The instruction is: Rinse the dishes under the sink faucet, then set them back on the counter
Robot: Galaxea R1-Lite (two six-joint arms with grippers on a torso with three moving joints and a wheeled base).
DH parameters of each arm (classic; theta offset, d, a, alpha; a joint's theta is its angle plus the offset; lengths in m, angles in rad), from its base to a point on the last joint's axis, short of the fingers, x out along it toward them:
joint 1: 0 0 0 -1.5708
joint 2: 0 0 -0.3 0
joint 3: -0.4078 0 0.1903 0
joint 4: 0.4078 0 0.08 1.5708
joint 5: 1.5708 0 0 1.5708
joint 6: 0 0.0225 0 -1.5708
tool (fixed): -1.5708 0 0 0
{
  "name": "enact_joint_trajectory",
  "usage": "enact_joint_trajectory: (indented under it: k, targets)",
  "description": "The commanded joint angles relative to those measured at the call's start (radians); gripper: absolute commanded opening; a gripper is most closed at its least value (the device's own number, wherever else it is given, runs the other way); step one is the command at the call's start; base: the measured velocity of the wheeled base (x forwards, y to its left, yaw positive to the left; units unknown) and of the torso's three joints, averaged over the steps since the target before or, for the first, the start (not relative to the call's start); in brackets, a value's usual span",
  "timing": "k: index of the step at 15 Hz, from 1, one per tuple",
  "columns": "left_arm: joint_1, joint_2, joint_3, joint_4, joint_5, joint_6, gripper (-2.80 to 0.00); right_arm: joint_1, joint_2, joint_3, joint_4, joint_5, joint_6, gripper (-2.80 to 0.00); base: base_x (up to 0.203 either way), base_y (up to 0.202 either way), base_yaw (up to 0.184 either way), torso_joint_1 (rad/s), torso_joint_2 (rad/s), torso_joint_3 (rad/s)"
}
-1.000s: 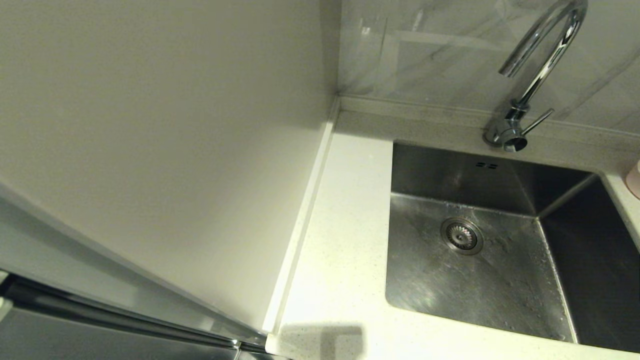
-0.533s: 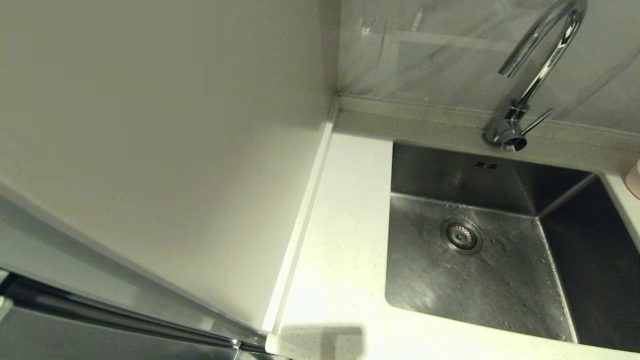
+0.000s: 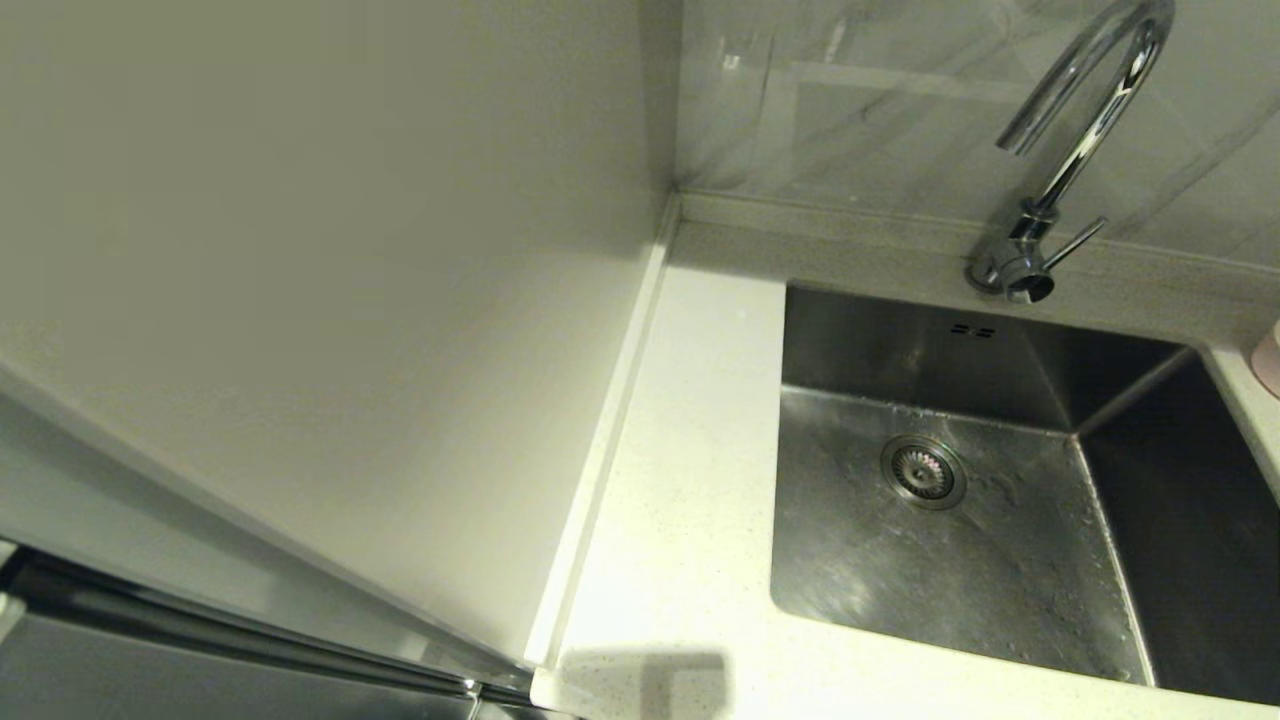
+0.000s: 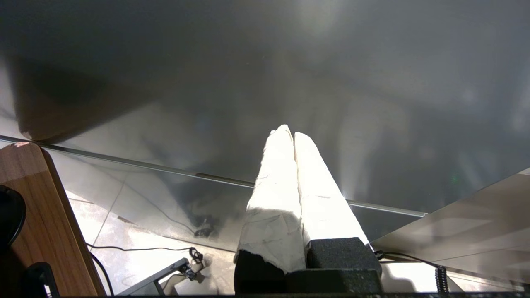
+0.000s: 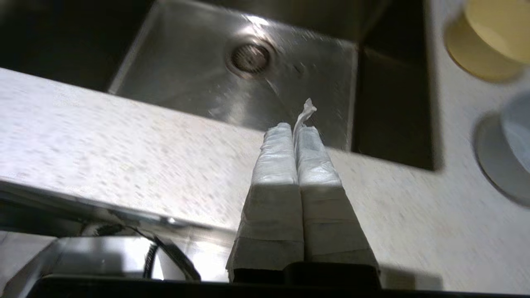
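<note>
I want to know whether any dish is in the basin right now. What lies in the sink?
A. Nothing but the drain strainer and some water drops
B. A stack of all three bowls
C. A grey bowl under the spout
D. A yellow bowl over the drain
A: the sink shows only its drain and wet streaks; the yellow bowl and the grey bowl sit on the counter beside it.
</note>
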Motion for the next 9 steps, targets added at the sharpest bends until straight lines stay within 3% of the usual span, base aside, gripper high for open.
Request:
enact_joint_trajectory:
  k: [1,3,7,9]
  targets:
    - [0.000,0.000,0.003,0.000,0.000,0.000,-2.80,0.000,0.003,0.052,-0.055,0.098,-0.012,-2.80,0.000,0.000,0.000,0.000,0.00,0.000]
    - [0.000,0.000,0.003,0.000,0.000,0.000,-2.80,0.000,0.003,0.087,-0.070,0.122,-0.014,-2.80,0.000,0.000,0.000,0.000,0.00,0.000]
    - [0.000,0.000,0.003,0.000,0.000,0.000,-2.80,0.000,0.003,0.086,-0.075,0.109,0.102,-2.80,0.000,0.000,0.000,0.000,0.00,0.000]
    - [0.000,0.000,0.003,0.000,0.000,0.000,-2.80,0.000,0.003,0.087,-0.079,0.105,0.106,-2.80,0.000,0.000,0.000,0.000,0.00,0.000]
